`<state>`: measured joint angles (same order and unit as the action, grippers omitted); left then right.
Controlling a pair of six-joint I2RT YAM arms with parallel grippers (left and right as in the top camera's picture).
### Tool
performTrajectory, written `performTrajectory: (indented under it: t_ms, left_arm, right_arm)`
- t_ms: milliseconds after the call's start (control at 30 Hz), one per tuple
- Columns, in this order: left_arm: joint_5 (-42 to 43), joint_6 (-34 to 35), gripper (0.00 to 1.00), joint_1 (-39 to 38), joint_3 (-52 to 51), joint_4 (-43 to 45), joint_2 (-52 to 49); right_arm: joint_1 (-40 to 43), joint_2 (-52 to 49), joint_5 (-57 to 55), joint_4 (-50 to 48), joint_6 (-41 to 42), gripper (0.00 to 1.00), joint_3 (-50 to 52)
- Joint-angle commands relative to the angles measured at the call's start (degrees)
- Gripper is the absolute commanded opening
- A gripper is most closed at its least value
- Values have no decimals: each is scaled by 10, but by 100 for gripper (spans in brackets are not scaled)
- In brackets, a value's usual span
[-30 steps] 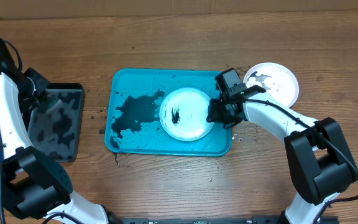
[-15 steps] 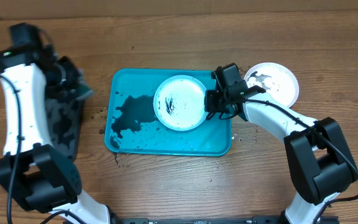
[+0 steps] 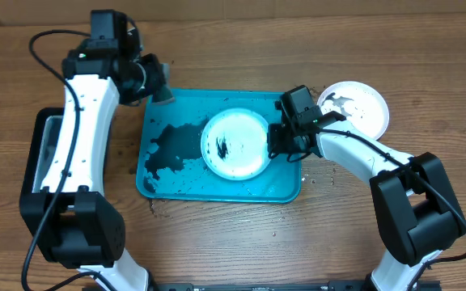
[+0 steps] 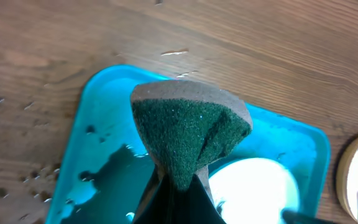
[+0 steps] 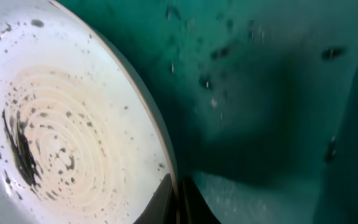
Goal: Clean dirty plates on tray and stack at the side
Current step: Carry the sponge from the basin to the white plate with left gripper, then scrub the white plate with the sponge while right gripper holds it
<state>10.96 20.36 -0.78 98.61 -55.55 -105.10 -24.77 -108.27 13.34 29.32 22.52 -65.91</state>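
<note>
Right gripper (image 5: 179,200) pinches the light, stiff, probably slick plate (image 3: 235,144) by its rim; left gripper (image 4: 178,190) clamps a soft sponge (image 4: 188,130).

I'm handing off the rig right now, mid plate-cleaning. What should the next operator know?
Left gripper: shut on the sponge, above the tray's far-left corner.
Right gripper: shut on the rim of the pale plate, which is in the tray.
White plate: on the table right of the tray, smeared black.
Done: neither plate looks clean; no stack yet.
Left: scrub both, stack beside the tray. Only two plates in view.
</note>
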Motion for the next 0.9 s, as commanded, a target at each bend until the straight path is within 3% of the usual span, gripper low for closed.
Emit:
performTrajectory:
  t_ms: [0, 333, 633, 867]
  left_arm:
    - [5, -8, 4, -24, -2, 8, 4]
    - [6, 12, 4, -95, -2, 18, -27]
    - [27, 15, 4, -128, -2, 12, -82]
    - [42, 16, 4, -159, -2, -10, -134]
  right_arm:
    - [0, 8, 33, -1, 34, 4, -36]
    - [0, -113, 42, 57, 31, 4, -142]
    - [0, -115, 30, 69, 26, 4, -160]
    - [-1, -115, -63, 71, 26, 4, -159]
